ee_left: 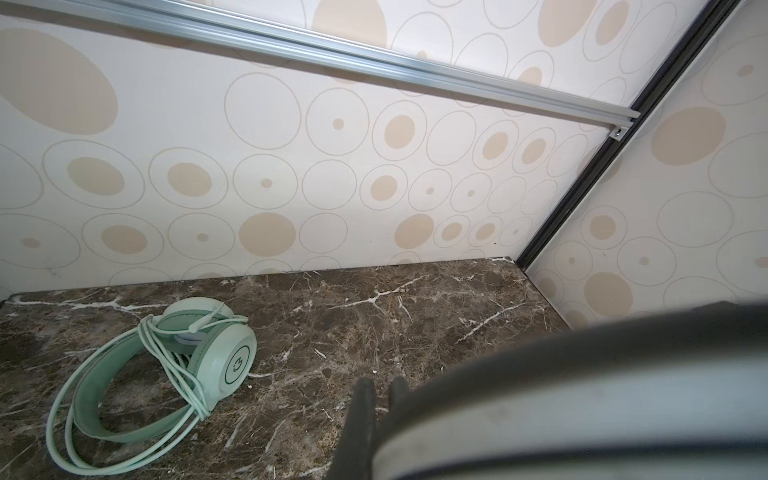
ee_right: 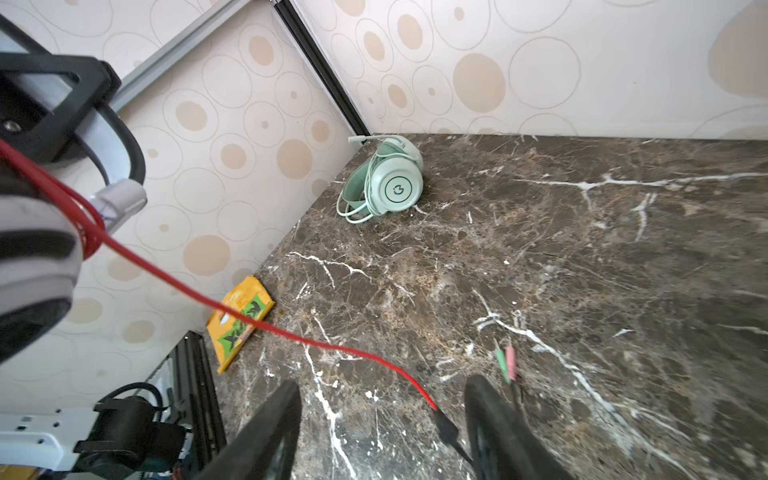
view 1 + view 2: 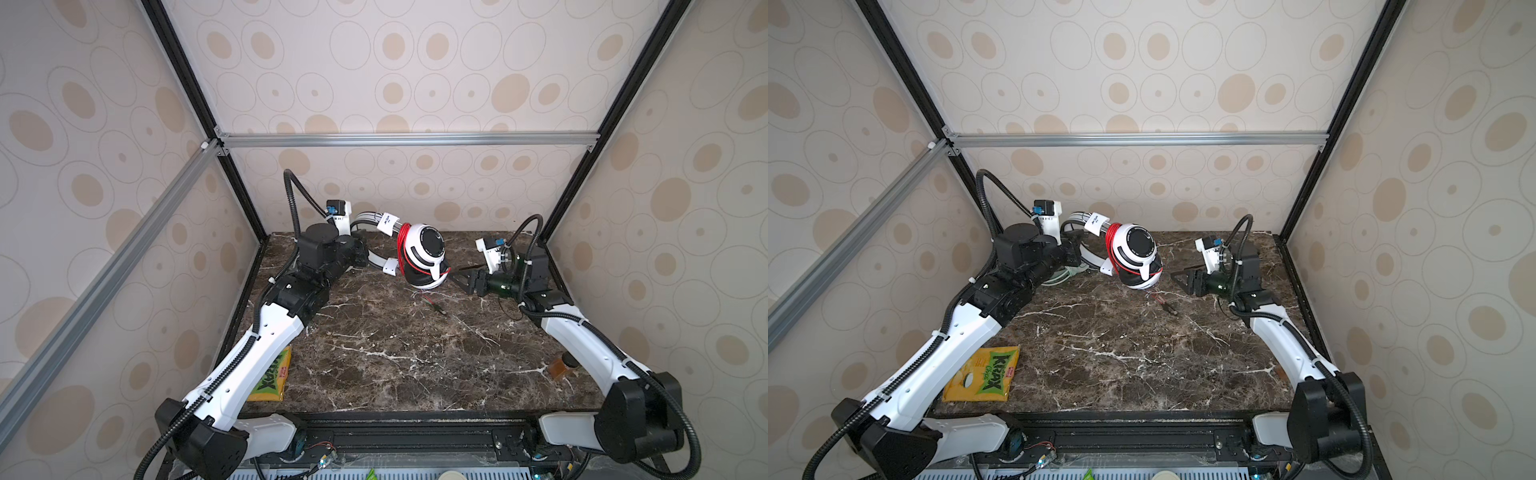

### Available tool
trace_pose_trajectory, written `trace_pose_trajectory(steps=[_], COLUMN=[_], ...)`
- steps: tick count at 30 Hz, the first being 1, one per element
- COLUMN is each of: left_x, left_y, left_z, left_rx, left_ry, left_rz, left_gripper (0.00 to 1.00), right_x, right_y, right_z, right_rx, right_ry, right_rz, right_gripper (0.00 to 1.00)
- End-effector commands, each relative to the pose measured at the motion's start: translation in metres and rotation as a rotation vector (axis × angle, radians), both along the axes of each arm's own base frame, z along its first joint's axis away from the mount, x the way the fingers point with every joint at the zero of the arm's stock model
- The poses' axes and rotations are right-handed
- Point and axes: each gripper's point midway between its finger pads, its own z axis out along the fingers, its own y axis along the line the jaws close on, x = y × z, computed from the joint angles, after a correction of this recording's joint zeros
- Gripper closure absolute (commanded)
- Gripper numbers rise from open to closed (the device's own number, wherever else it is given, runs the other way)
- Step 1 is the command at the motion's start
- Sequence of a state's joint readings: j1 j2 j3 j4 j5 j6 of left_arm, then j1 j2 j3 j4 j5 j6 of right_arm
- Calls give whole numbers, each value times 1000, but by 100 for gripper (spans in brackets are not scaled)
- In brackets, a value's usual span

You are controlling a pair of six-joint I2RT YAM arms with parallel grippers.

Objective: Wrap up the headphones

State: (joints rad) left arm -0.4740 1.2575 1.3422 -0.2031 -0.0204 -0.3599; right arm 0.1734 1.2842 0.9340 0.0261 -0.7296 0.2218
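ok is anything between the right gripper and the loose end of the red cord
Nothing visible does. The right gripper is open, and in its wrist view the red cord ends between its fingers over bare table. The pink and green plugs lie beside one finger, off to the side.

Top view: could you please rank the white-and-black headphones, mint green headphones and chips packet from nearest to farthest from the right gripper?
From the right gripper:
1. white-and-black headphones, just beside it.
2. mint green headphones, back left.
3. chips packet, front left.
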Motion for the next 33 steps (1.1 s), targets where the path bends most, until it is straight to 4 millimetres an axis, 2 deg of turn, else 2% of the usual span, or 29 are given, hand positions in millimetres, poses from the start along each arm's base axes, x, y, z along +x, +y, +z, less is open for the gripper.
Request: trace_pose_trajectory(steps=[1, 8, 14, 20, 27, 28, 33], left_x=[-6, -11, -18, -17, -18, -18, -16], left_y=[11, 9, 4, -1, -14, -17, -28], left_z=[48, 56, 77, 96, 121, 124, 126], left_rx=[-127, -166, -240, -233, -215, -211, -191], left_ry=[-107, -123, -133, -120, -136, -138, -128], left_rz=[26, -4, -40, -50, -47, -47, -41], left_gripper=[100, 100, 100, 100, 100, 100, 100], right_x=[2, -7, -19, -30, -36, -39, -35], right_y=[-10, -3, 7, 13, 30, 38, 45], right_z=[-15, -48, -63, -59, -54, -54, -55], right_rx=[-26, -15, -40, -26, -16, -17, -21], right_ry=[-1, 122, 171, 143, 99, 96, 85], right_rz=[-66, -31, -3, 34, 97, 112, 87], right_gripper=[34, 35, 36, 36, 34, 34, 34])
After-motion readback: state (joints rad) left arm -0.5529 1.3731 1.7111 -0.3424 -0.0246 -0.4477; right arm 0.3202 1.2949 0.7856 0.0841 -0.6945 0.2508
